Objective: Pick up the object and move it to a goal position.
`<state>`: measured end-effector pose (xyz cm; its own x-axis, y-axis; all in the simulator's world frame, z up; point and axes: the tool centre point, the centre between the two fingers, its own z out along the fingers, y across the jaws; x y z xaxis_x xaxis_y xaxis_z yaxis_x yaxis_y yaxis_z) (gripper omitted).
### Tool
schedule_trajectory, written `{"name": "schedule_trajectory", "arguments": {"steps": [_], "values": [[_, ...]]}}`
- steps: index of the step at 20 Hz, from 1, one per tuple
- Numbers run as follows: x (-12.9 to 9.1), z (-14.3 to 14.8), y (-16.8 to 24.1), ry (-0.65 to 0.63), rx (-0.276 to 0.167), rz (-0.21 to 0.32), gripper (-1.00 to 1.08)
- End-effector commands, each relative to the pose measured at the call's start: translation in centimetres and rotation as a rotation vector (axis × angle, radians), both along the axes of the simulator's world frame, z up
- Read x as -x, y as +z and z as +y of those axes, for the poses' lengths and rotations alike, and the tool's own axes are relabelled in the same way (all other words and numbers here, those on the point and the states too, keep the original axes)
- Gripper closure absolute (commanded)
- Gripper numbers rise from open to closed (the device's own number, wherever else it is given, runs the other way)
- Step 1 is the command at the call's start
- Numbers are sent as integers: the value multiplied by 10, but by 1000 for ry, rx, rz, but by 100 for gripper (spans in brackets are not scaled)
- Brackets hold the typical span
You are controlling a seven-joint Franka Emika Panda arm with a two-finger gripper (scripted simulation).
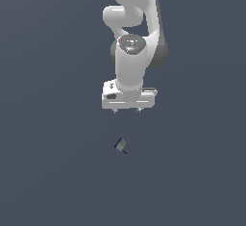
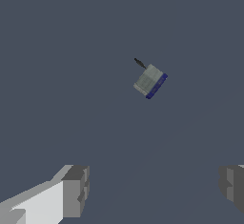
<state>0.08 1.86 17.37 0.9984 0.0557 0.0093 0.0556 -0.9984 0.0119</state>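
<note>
One small object point(image 1: 121, 145) lies alone on the dark floor, well apart from the gripper point(image 1: 127, 110) and not yet under it. The jaws stand wide open and hold nothing, presumably ready to straddle it.

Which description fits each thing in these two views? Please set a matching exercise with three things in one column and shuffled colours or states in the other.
Column A
1. object
2. gripper
3. thin stick

Column B
a. black, poking out of the grey block
b. open, with nothing between the fingers
c. grey with a dark blue edge, lying apart from the arm

Pairs: 1-c, 2-b, 3-a
</note>
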Motion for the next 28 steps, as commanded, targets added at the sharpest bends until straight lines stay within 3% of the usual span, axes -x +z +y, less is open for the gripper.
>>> {"name": "schedule_trajectory", "arguments": {"steps": [1, 16, 28], "values": [[0, 0, 0, 0, 0, 0, -92], [2, 19, 1, -7, -15, 6, -92], [-18, 15, -15, 151, -6, 9, -92]]}}
